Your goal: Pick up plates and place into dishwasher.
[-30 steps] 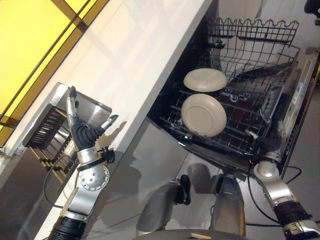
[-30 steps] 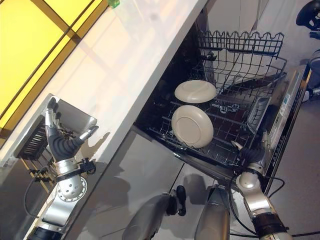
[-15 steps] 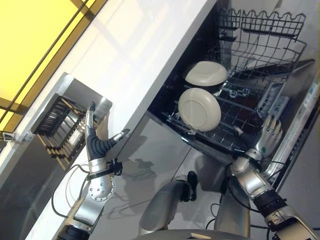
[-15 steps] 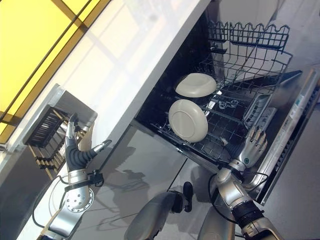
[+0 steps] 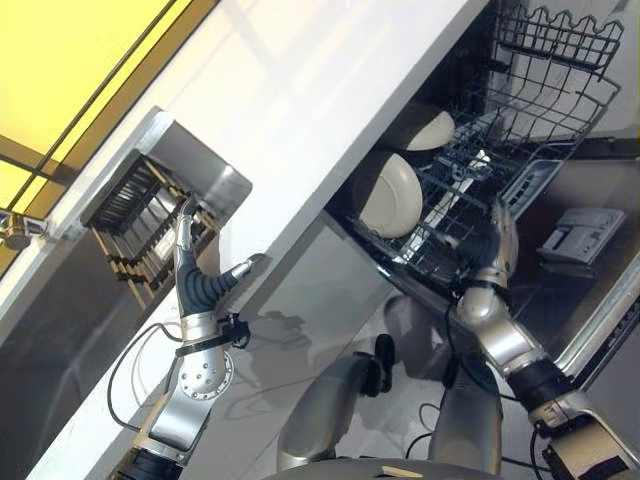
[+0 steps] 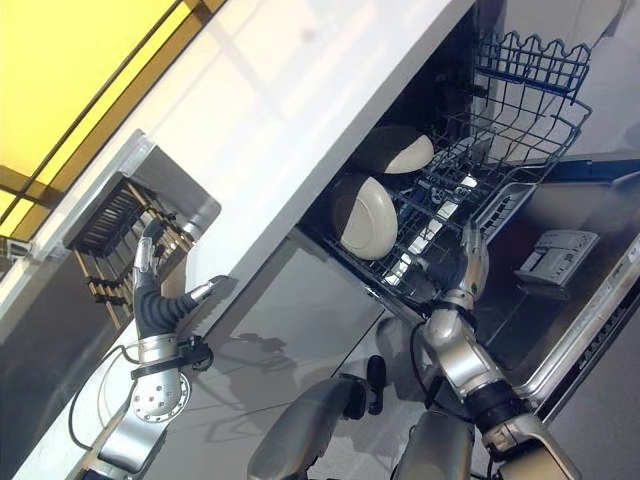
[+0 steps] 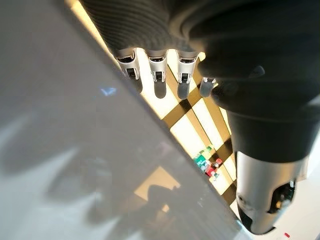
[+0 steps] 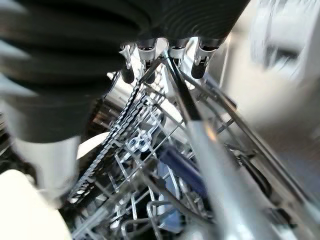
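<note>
Two cream plates stand in the dishwasher's lower wire rack [image 5: 455, 215], one plate [image 5: 392, 195] near the front and the other plate [image 5: 432, 130] behind it. My right hand [image 5: 500, 245] is open, its straight fingers [image 8: 172, 52] against the rack's front wires. A plate's cream edge [image 8: 22, 212] shows close by in the right wrist view. My left hand [image 5: 195, 275] is at the white counter's edge, open and holding nothing, with its fingers [image 7: 157, 75] straight.
The dishwasher door [image 5: 590, 270] lies open at the right, and the lower wire rack [image 5: 555, 60] juts out above it. A dark dish rack [image 5: 140, 215] sits in the steel sink set into the counter just beyond my left hand.
The camera has shifted. My right hand moved about level, pushing the lower rack inward, and the rack with the plates sits further under the counter. My left hand stays open.
</note>
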You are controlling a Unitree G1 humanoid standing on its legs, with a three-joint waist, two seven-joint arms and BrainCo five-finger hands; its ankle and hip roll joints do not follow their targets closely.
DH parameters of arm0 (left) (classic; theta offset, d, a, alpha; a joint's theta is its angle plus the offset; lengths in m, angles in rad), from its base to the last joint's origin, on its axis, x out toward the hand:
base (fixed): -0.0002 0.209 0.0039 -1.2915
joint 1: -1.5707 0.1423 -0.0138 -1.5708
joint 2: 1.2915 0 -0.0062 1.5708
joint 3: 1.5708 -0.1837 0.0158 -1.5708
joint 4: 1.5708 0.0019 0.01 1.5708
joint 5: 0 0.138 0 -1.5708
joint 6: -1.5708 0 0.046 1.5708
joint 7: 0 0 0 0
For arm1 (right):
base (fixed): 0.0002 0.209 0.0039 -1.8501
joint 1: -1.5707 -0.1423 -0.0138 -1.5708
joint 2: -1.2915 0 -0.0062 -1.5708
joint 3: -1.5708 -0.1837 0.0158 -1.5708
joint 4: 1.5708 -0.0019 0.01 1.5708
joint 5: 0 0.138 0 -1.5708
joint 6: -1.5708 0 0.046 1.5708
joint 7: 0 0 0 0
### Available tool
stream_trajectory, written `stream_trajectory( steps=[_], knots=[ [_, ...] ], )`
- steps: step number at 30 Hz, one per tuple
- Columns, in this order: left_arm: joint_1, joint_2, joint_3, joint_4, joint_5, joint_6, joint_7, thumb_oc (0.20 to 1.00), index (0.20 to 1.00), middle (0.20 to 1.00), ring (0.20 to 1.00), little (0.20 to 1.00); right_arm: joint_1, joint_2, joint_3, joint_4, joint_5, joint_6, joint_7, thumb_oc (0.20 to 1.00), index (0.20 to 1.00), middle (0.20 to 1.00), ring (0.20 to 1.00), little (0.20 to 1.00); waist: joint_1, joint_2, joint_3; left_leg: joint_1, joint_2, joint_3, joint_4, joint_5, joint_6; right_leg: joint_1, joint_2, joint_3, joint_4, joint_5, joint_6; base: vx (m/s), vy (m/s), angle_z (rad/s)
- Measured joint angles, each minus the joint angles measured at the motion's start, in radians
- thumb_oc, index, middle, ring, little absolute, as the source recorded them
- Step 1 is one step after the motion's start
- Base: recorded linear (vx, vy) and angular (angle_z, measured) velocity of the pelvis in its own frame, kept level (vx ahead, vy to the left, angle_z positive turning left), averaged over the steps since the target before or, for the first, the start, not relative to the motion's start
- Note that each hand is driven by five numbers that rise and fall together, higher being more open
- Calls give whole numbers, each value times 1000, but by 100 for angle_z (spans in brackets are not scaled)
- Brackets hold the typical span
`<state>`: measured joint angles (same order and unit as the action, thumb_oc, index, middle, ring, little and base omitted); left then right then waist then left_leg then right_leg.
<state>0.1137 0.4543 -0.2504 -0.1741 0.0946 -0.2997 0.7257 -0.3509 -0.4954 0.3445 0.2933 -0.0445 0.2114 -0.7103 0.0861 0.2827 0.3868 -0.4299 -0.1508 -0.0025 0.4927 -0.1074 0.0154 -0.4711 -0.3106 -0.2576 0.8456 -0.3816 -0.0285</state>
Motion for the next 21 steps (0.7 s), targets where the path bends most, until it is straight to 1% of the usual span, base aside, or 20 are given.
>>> stream_trajectory(
  steps=[1,2,4,10,15,21],
  knots=[
    [-3,1,0,0,0,-2,0,1000,1000,1000,1000,1000,-10,-8,2,9,22,-18,6,1000,1000,1000,1000,1000,7,-1,0,0,1,-2,2,-3,-6,1,-2,-5,12,-19,6,54,8,25],
    [-4,1,0,0,0,-6,0,1000,1000,1000,1000,1000,-18,-10,2,23,40,-36,13,1000,1000,1000,1000,1000,11,-9,5,-3,-7,-2,11,-2,-5,3,-9,-10,23,-18,0,-46,37,27],
    [-3,3,0,0,-1,-18,0,1000,1000,1000,1000,1000,-48,-9,6,47,78,-67,29,1000,1000,1000,1000,1000,20,-11,6,-8,-10,-5,19,-3,-7,3,-18,-20,32,-28,-1,-47,23,22],
    [-20,12,3,2,-13,-35,-3,1000,1000,1000,1000,1000,-157,-6,6,155,182,-139,71,1000,1000,1000,1000,1000,52,-9,5,-47,-14,-15,60,-2,-18,-7,-32,-48,63,-48,-6,-9,18,19],
    [-16,36,7,7,-32,-41,-22,1000,1000,1000,1000,1000,-246,-12,-12,271,310,-198,113,1000,1000,1000,1000,1000,96,-9,5,-53,-27,-33,68,-1,-19,-2,-52,-68,83,-60,-9,8,31,16],
    [-7,56,11,12,-36,-60,-34,1000,1000,1000,1000,1000,-287,-29,-33,322,433,-254,172,1000,1000,1000,1000,1000,101,-8,5,-55,-47,-51,60,9,-16,-1,-76,-85,94,-69,-8,-18,24,12]
  ],
)
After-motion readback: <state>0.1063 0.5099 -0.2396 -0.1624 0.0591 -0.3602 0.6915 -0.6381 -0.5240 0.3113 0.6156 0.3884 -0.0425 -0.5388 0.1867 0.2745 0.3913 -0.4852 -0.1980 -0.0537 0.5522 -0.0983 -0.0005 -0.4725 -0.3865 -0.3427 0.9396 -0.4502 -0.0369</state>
